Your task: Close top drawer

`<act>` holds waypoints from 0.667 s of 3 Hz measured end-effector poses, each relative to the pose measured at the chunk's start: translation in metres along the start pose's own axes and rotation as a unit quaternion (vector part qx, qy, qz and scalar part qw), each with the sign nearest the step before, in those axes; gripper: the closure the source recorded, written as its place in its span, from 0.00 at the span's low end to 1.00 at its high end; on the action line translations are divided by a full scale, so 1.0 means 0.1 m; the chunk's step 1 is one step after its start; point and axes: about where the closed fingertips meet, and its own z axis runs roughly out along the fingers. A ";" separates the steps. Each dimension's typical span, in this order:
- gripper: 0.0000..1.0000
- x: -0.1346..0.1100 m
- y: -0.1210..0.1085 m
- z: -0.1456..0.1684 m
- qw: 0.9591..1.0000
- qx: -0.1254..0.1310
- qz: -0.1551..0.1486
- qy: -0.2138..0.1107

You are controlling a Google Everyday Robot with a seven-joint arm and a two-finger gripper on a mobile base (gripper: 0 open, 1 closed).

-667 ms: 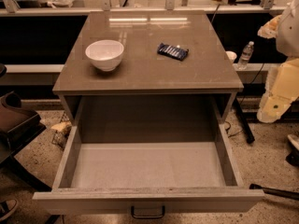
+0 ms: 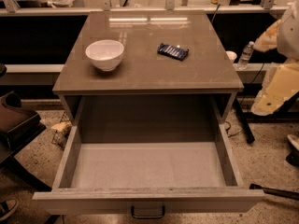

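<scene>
Top drawer [image 2: 148, 167] is standing pulled fully out of the cabinet [image 2: 149, 73], its front panel and dark handle [image 2: 147, 213] jutting toward us, so we are judging that none of the closing is done yet. We are spotting the cream arm [image 2: 280, 83] at the right edge. The gripper is spread wide. The drawer is sitting well apart from the arm, off to its left, and the whole push home is still waiting.
</scene>
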 end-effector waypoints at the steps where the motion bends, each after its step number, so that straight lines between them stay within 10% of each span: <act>1: 0.43 0.12 0.06 0.04 1.000 0.003 0.010 -0.003; 2: 0.66 0.36 0.28 0.13 1.000 0.002 0.025 -0.014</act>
